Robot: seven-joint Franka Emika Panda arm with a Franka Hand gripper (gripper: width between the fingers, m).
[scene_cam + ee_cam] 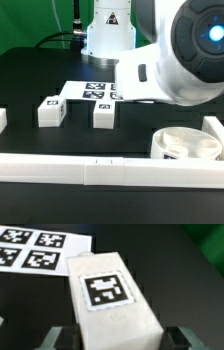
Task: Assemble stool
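In the wrist view a white blocky leg [108, 297] with a black-and-white tag shows against the black table, one end by the marker board [30, 249]. My gripper [120, 339] is closed on the leg's near end. Each finger [55, 336] touches the leg. In the exterior view two more legs [50, 110] [103, 113] lie in front of the marker board [88, 91]. The round seat [188, 145] sits at the exterior view's right. The arm's body hides the gripper and the third leg there.
A long white border rail [100, 172] runs along the front of the table. Short rail pieces stand at the exterior view's left edge [3, 120] and right edge [213, 127]. The robot's base [107, 35] stands behind the marker board.
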